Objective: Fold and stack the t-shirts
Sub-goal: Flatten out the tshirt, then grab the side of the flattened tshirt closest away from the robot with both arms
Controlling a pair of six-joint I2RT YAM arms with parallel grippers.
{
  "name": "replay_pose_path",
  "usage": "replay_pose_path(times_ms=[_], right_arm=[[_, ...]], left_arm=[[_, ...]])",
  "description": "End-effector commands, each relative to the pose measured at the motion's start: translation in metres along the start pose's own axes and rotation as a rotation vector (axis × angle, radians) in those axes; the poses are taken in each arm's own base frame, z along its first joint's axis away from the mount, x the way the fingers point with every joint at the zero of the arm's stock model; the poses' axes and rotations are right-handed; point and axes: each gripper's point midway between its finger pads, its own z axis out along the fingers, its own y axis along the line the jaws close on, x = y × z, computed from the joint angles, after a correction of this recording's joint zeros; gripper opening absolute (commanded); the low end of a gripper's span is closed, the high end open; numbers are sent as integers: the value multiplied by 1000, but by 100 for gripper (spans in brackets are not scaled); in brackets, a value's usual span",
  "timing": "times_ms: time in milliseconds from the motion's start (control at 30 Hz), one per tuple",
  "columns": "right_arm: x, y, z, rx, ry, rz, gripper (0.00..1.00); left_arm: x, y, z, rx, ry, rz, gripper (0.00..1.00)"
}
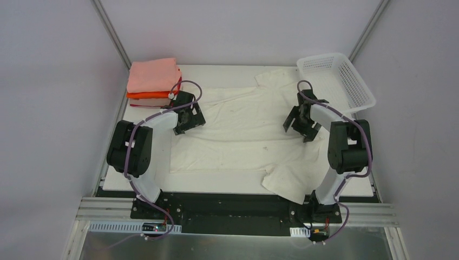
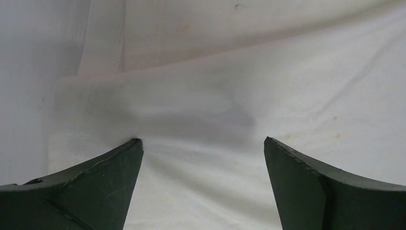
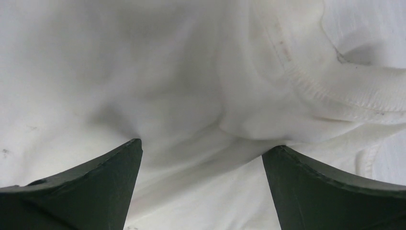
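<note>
A large cream-white t-shirt (image 1: pixel 243 130) lies spread across the table, its long sides lying flat, one sleeve at the back and one at the front right. My left gripper (image 1: pixel 187 120) is open and pressed down on the shirt's left end; cloth (image 2: pixel 201 124) fills its wrist view between the fingertips. My right gripper (image 1: pixel 300 125) is open and down on the shirt's right part, near the collar seam (image 3: pixel 311 86). A folded stack stands at the back left: salmon-pink shirt (image 1: pixel 153 75) on top, orange (image 1: pixel 146 95) and crimson-red ones beneath.
A white plastic lattice basket (image 1: pixel 336 81) stands at the back right, just beyond the right arm. The table's front edge (image 1: pixel 216 187) runs under the shirt's front right sleeve. Grey walls close in left, right and behind.
</note>
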Motion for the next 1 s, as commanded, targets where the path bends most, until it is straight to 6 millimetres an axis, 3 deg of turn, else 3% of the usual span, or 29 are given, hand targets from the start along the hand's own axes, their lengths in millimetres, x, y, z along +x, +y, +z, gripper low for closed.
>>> replay_pose_path(times_ms=[0,200,400,533,700,833,967], right_arm=[[-35,15,11,-33,-54,10,99],[-51,25,2,-45,-65,-9,99],[-30,11,-42,-38,-128,-18,99],[-6,-4,-77,-74,-179,52,99],[28,-33,-102,-156,-238,240,99],[45,-42,-117,-295,-295,331,99],[62,-54,-114,-336,-317,396,99]], left_arm=[[-7,7,21,-34,22,12,99],[-12,-8,19,40,47,15,99],[-10,-6,-37,88,-34,9,99],[1,30,-81,-9,-100,-90,99],[47,93,-118,-164,-106,-279,99],[89,131,-122,-225,-108,-389,99],[110,138,-116,-211,-87,-462,95]])
